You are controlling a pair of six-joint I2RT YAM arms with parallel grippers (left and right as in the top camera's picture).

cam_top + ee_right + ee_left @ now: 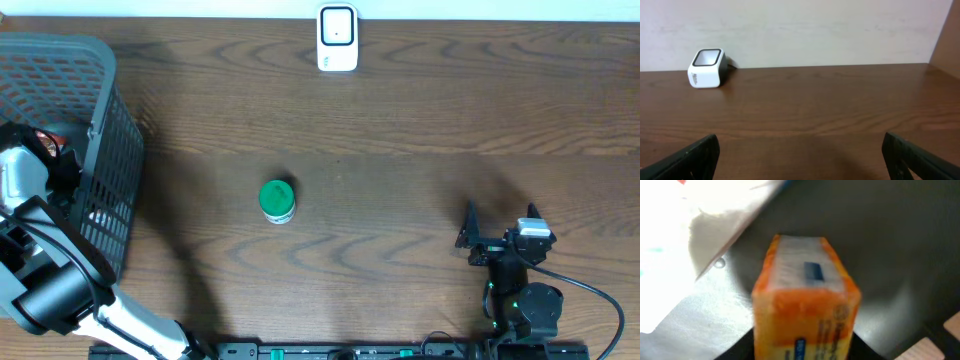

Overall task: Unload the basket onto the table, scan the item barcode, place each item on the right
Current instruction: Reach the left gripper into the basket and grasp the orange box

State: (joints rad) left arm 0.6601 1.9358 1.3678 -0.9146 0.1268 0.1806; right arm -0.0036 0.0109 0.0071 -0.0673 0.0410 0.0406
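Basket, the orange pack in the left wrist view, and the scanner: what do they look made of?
Basket: dark grey rigid plastic by the look, matte, its wall an open mesh. Orange pack: probably printed film or thin card, slightly glossy; too blurred to settle. Scanner: smooth white plastic shell, it seems, with a glossy dark window.

Table bears scanner, basket (mesh), jar.
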